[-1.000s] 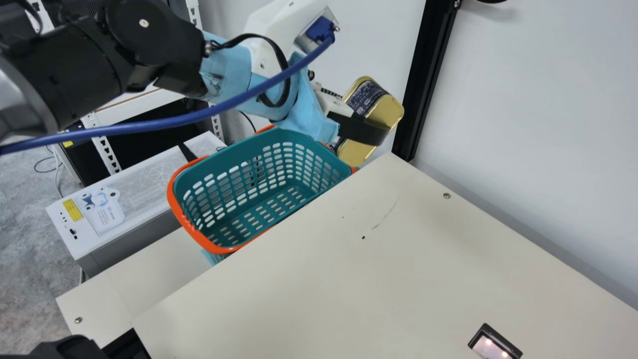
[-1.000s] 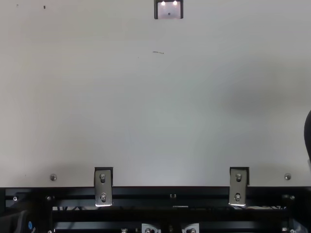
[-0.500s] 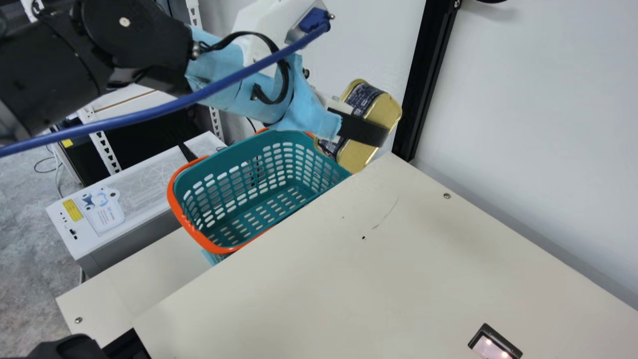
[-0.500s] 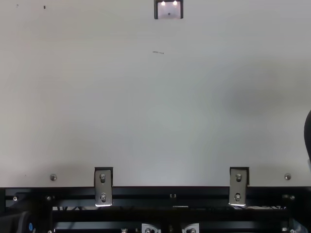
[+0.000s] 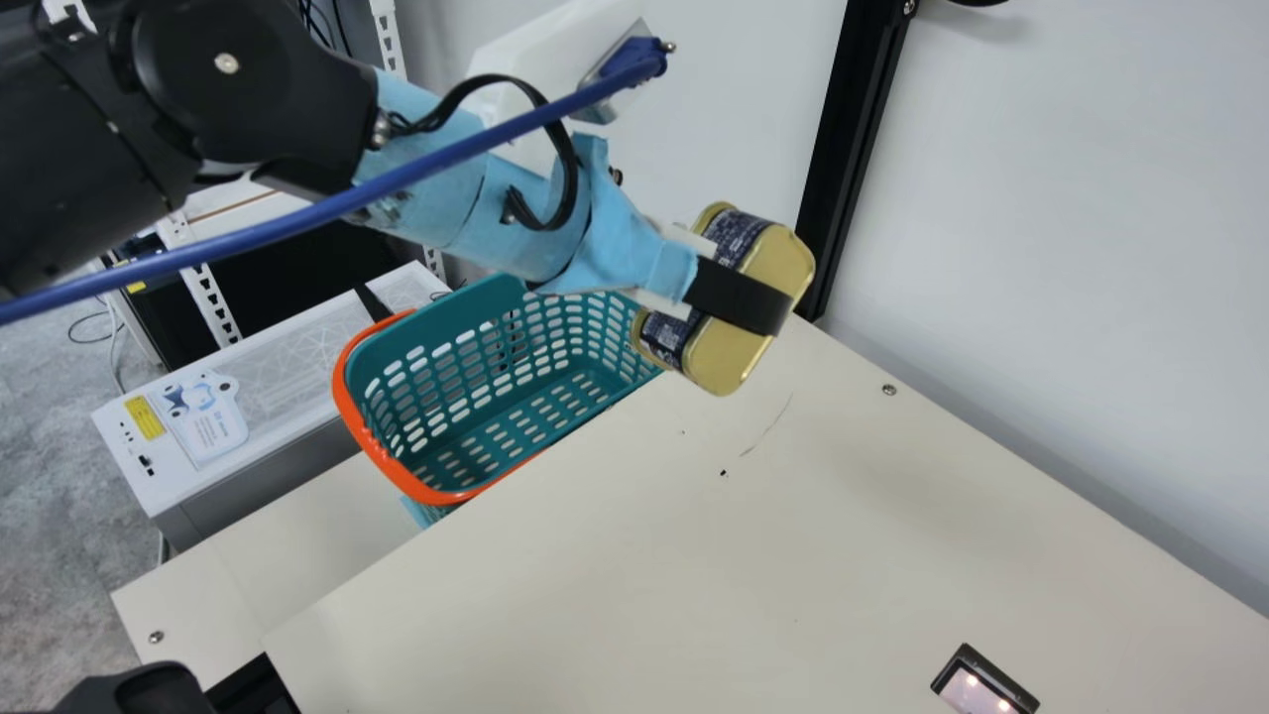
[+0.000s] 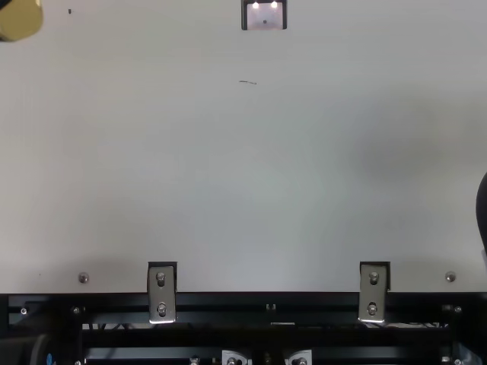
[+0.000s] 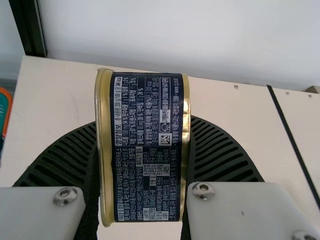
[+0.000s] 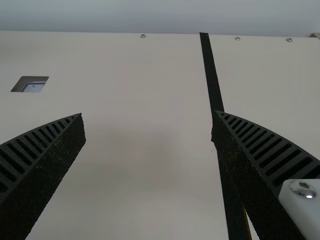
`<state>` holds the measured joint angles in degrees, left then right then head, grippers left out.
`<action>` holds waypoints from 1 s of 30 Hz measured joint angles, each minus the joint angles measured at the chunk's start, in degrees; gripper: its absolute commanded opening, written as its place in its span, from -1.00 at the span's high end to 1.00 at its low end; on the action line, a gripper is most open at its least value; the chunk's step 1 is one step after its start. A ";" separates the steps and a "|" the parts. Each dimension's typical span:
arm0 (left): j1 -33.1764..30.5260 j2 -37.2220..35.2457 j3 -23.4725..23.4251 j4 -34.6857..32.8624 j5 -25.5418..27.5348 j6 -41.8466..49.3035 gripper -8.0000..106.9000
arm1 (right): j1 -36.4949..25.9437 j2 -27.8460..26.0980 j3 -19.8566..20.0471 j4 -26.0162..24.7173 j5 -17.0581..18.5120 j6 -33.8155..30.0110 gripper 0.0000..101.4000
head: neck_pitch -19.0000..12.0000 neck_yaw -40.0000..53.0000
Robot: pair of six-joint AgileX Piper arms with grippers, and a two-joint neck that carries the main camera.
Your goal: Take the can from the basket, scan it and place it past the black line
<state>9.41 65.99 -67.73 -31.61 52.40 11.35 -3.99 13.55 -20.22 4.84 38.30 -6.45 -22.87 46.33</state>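
In the main view my left gripper (image 5: 742, 296) is shut on the gold and dark-blue can (image 5: 726, 349), tilted above the table's far left corner, beside the basket (image 5: 426, 357). The left wrist view has the can (image 7: 147, 150) squeezed between both fingers of my left gripper (image 7: 142, 145), its printed side towards the camera. A gold part of the can (image 6: 20, 20) shows at the top view's upper left corner. The scanner window (image 5: 981, 684) is set in the table. My right gripper (image 8: 149, 125) stands open with nothing between its fingers, near the black line (image 8: 212, 80).
The cream table (image 5: 634, 555) meets a pale wall, with a black post (image 5: 853, 149) at its far corner. A white-grey box (image 5: 258, 397) stands left of the basket. Metal brackets (image 6: 161, 293) sit on the table's near edge.
My left gripper has come down and slightly to the right with the can, from beyond the basket's far end to over the table's corner. The can has entered the top view.
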 measured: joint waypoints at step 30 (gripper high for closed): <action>3.29 2.25 -4.94 -10.03 15.30 -17.93 0.68 | 0.00 0.00 0.00 0.00 0.00 0.00 -1.00 | -0.29 0.00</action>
<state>12.70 68.24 -72.67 -41.64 67.70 -6.58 -3.99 13.55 -20.22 4.84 38.30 -6.45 -23.17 46.33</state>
